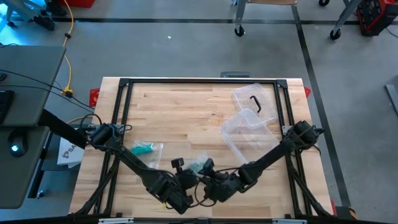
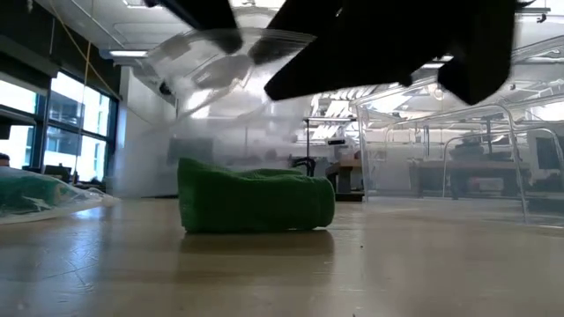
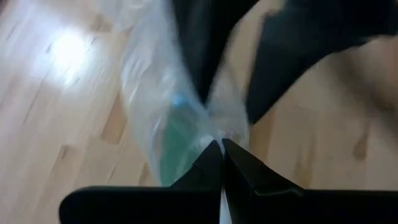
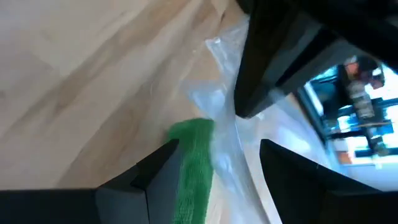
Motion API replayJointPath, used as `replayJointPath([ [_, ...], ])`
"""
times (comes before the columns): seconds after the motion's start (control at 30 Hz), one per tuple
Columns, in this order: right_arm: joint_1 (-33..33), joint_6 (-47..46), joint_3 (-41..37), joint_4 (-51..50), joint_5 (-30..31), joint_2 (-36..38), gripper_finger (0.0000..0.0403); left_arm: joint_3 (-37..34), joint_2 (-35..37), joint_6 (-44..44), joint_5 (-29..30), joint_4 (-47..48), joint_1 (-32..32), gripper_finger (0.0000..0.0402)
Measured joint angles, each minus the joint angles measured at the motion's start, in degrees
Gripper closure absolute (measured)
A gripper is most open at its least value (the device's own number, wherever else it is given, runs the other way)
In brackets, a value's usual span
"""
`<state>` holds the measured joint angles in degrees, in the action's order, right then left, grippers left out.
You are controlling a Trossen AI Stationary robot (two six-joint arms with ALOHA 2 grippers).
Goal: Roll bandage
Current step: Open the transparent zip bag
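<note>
1. Left pincer [image 3: 221, 148] is pinched fully shut on the clear bag [image 3: 163, 106]; in its wrist view the two dark fingers meet at a point with the plastic caught between the tips.
2. Right pincer [image 4: 217, 155] stands about half open, with its fingers either side of the green bandage [image 4: 194, 163] and the bag's loose plastic; whether either finger touches the bandage I cannot tell.
3. From above, both pincers meet near the middle of the table's [image 1: 186, 112] near edge, left pincer [image 1: 185, 180] just beside right pincer [image 1: 211, 183], with the bag [image 1: 199, 164] between and just behind them.
4. At table height the bandage [image 2: 256, 198] lies flat on the wood as a soft, squashed green roll, resting on the table and not lifted.
5. Above it the bag [image 2: 225, 62] hangs raised, its clear film draped down around the bandage; dark arm parts cross the top of that view.
6. A second bag [image 1: 145, 149] with green contents lies nearer the left edge, well apart from the pincers.
7. A clear box [image 1: 244, 132] sits towards the right edge, and its lid [image 1: 255, 101] lies behind it near the far right corner.
</note>
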<state>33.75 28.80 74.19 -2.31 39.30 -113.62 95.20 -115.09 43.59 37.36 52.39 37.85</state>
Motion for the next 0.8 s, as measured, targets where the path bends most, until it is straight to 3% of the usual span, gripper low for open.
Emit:
replayJointPath([
  [0.13,-1.9,-2.7,0.1,0.0,-7.0,-0.8,0.019,0.0,0.0,-2.8,3.2,-3.1,0.0,0.0401],
  [0.3,-2.6,-8.7,0.0,-0.4,-20.3,-2.6,0.019,0.0,0.0,-0.1,10.8,0.1,0.1,0.0401],
  [0.4,-2.6,-10.4,0.0,-0.5,-22.2,-3.1,0.019,0.0,0.0,3.2,12.5,3.1,0.1,0.0401],
  [0.5,-2.2,-10.3,0.0,1.3,-17.7,-3.1,0.019,0.0,0.0,4.3,12.7,4.8,0.1,0.0401],
  [0.7,-0.2,-7.7,0.0,8.8,-0.7,-3.0,0.019,0.0,0.0,5.8,7.9,5.7,0.0,0.0401],
  [0.8,0.2,-9.1,1.2,6.6,-0.3,-3.0,0.0189,0.0,0.0,8.3,5.5,9.3,0.0,0.0401],
])
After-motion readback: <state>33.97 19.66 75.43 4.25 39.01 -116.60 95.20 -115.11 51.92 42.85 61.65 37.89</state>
